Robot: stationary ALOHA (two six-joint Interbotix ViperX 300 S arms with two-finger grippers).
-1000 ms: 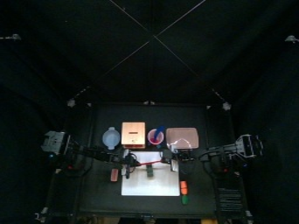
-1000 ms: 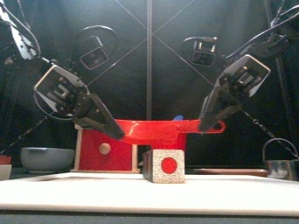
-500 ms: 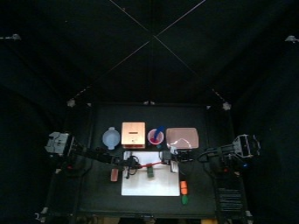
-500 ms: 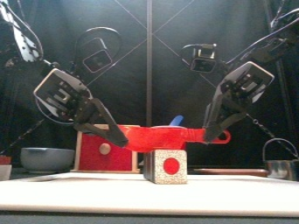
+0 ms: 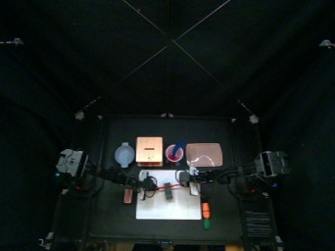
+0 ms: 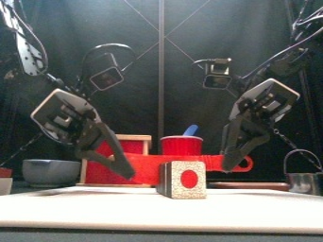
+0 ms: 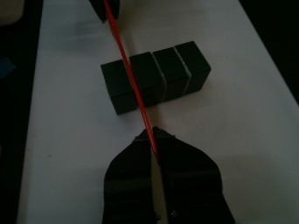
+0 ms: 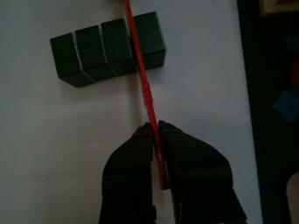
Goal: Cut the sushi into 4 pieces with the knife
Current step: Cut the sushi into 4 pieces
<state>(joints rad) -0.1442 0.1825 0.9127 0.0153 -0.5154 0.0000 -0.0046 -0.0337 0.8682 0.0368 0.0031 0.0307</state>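
The left gripper [image 7: 151, 138] and right gripper [image 8: 153, 129] are each clamped on one end of the red knife [image 8: 142, 80]. The sushi roll [image 6: 183, 179] sits on the white cutting board [image 7: 70, 131] between the two grippers. The blade crosses the roll near one end.

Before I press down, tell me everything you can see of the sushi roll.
The sushi roll is a row of four dark green blocks, close together with seams showing between them. It lies on its side on the white cutting board. In the front view its near end face is speckled white with a round red centre. The red knife, held by the left gripper and the right gripper, crosses it near one end block's seam. How deep the blade sits cannot be told.
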